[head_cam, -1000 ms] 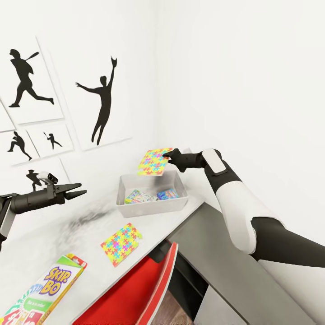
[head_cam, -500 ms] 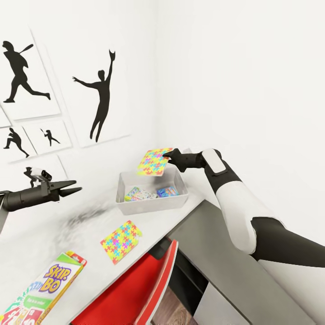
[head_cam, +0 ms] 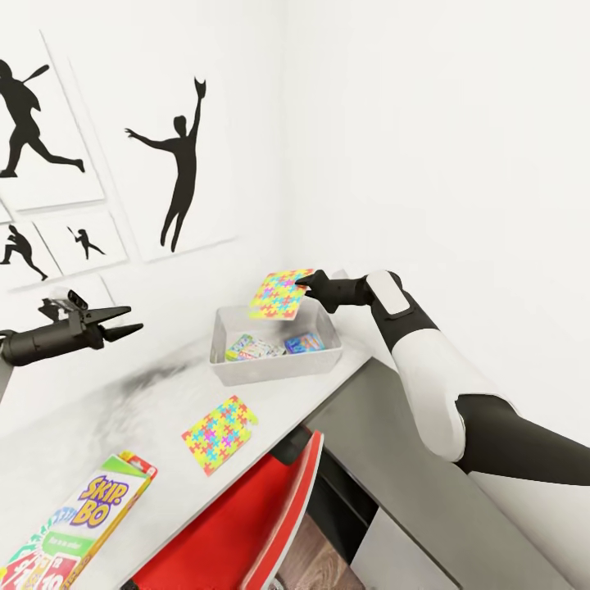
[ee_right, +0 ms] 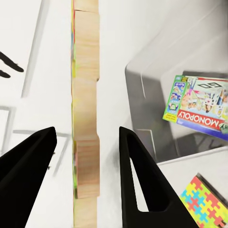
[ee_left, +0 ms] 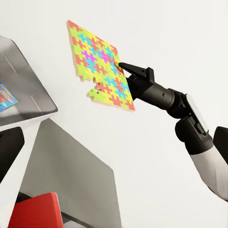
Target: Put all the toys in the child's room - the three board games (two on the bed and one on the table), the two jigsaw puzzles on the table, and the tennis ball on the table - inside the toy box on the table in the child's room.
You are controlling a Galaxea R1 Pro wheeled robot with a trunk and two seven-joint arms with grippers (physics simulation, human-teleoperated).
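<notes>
From the head camera, a jigsaw puzzle is seen held by its edge in the right gripper, tilted in the air above the far rim of the toy box. Two board games lie inside that box. The box is set on the table, near the corner of the white walls. A second puzzle lies flat on the table just in front of the box, and the Skip-Bo game rests at the near edge. The left gripper is held above the table, well apart from the toys, its fingers parted and holding nothing. A red chair is tucked under the table.

In the left wrist view, the held puzzle is gripped at one edge by the right gripper, against the white wall.

In the right wrist view, the puzzle's wooden edge is seen between the two black fingers; whether they touch it cannot be told here. A Monopoly game lies in the box, and the other puzzle is on the table.
</notes>
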